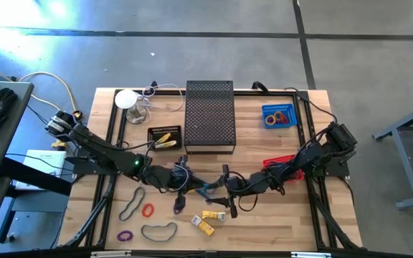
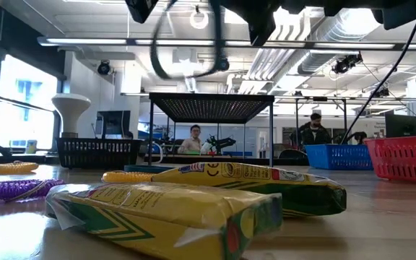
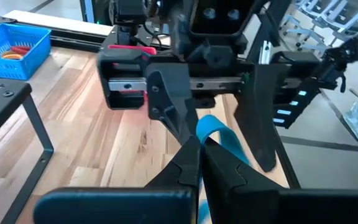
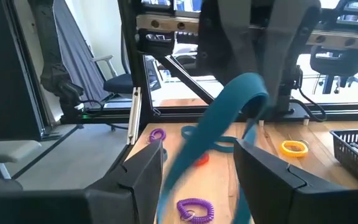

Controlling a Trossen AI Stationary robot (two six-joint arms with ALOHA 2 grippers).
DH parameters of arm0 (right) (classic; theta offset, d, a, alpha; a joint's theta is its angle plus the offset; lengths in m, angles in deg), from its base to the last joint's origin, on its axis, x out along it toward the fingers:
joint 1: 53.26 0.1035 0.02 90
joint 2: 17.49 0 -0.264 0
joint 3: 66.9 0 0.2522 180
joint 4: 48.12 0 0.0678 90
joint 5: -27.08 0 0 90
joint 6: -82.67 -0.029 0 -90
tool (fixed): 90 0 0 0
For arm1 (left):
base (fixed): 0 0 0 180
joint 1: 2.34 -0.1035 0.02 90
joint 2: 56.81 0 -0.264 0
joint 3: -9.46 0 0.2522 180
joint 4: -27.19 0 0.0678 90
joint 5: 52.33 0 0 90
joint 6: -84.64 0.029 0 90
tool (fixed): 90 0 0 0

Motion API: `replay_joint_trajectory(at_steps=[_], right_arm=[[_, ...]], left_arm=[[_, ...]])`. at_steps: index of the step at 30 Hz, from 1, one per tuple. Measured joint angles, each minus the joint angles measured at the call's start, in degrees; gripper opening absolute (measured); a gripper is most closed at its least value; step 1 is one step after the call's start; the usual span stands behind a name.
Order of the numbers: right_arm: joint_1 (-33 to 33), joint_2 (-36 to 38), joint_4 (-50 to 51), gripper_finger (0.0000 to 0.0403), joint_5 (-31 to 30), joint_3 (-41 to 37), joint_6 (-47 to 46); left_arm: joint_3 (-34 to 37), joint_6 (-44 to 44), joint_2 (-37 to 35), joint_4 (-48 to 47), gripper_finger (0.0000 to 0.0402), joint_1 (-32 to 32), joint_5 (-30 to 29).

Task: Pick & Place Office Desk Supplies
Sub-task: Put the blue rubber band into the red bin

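Overhead, both arms meet at the centre of the wooden surface [image 1: 264, 222]. The left hand [image 1: 205, 188], fingers pressed together, pinches a teal band [image 3: 213, 127]. The right hand [image 1: 224, 192], fingers spread, faces it at three o'clock, the band looping between. For a clean handover, the right hand should probably close fully before the left releases.
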State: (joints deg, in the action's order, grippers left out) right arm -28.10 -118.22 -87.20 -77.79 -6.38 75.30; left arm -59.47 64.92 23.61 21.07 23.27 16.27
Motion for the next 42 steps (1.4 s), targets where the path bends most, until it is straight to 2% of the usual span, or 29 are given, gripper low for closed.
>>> replay_joint_trajectory(at_steps=[22,30,35,41,42], right_arm=[[-0.2,0.0,2.1,0.0185,-0.1,0.0,-0.1],[-0.2,0.0,6.0,0.018,-2.6,0.0,-1.6],[-0.2,0.0,9.1,0.013,-6.6,0.0,-3.5],[-0.3,0.0,9.1,0.002,-6.6,0.0,-2.1],[-0.3,0.0,9.1,0.0011,-6.5,0.0,-1.6]], left_arm=[[0.0,2.3,0.0,4.4,0.0001,-0.9,0.0],[0.0,2.4,0.0,3.8,0.0001,-0.9,0.0],[0.0,2.4,0.0,3.6,0.0001,-0.9,0.0],[0.0,2.4,0.0,2.6,0.0001,-0.9,-0.1],[0.0,2.4,0.0,2.5,0.0001,-0.9,-0.1]])
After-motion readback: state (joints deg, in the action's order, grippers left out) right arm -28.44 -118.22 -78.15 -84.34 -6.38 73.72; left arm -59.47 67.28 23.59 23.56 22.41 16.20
